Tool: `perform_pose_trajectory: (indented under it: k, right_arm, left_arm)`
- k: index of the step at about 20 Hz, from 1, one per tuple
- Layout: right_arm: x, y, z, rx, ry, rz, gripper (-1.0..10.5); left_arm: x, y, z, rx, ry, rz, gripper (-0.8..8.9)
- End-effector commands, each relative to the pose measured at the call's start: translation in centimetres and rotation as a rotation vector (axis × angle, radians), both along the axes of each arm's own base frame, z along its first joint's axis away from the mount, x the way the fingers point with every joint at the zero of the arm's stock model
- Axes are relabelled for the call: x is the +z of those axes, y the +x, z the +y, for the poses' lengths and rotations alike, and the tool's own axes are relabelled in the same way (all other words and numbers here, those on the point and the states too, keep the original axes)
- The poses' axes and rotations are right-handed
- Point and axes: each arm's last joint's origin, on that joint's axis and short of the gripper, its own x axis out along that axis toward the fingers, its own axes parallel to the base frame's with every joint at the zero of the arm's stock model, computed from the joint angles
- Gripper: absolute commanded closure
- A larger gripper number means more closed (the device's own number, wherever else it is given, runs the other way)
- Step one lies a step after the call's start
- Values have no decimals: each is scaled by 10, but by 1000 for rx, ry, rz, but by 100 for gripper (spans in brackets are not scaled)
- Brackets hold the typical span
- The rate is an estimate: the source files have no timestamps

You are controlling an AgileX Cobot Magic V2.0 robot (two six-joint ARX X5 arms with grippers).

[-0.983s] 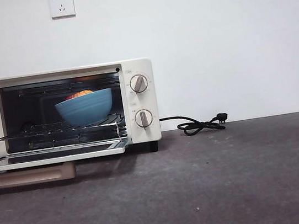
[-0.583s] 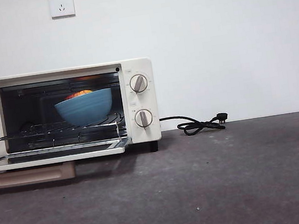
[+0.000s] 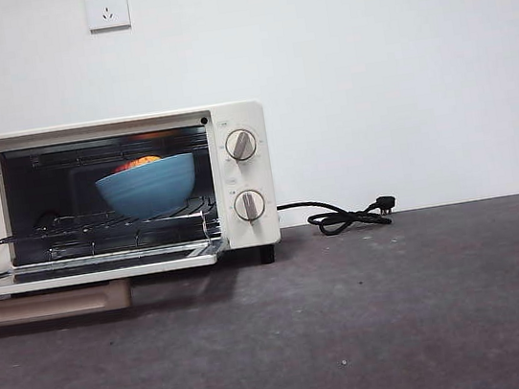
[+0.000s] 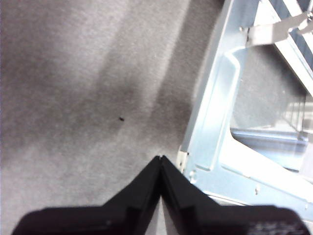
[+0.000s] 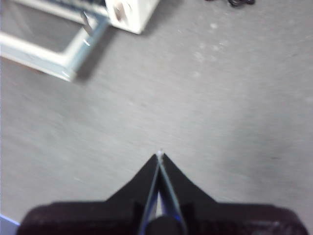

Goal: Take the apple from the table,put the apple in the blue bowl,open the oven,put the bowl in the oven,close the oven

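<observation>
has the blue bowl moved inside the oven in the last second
No. The blue bowl sits at the same spot on the rack, left of the oven's knobs.

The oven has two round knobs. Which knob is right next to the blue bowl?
The upper knob on the oven sits level with the blue bowl. The lower knob is down by the wire rack instead.
</observation>
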Motion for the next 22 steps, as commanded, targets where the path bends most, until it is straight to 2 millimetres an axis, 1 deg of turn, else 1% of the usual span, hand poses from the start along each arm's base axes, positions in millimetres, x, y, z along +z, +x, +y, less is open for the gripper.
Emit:
perform_pose_trajectory:
  k: [1,3,5,8,10,14,16,22]
  right_arm:
    - [-15,-3,-1,-26,77,38,958]
    - [-24,-4,-2,-32,69,61,958]
    - [-30,-4,-1,-28,66,79,958]
    - [-31,-3,-1,-29,68,82,958]
    - [-30,-3,0,-29,75,73,958]
    - [-26,0,2,-27,109,36,958]
    - [-25,1,2,-28,118,20,958]
    - [-25,1,1,-59,97,-1,958]
  left_arm:
    - [-1,3,-7,-19,-48,-18,822]
    - [0,5,-8,-21,-87,-38,822]
    - [3,8,-8,-11,-134,-67,822]
    - [12,15,-5,0,-157,-101,821]
    - [22,22,-4,-3,-149,-132,821]
    - [51,39,-1,-9,-142,-211,821]
    - [66,47,-2,-24,-138,-246,821]
    - [100,64,-11,-49,-103,-329,821]
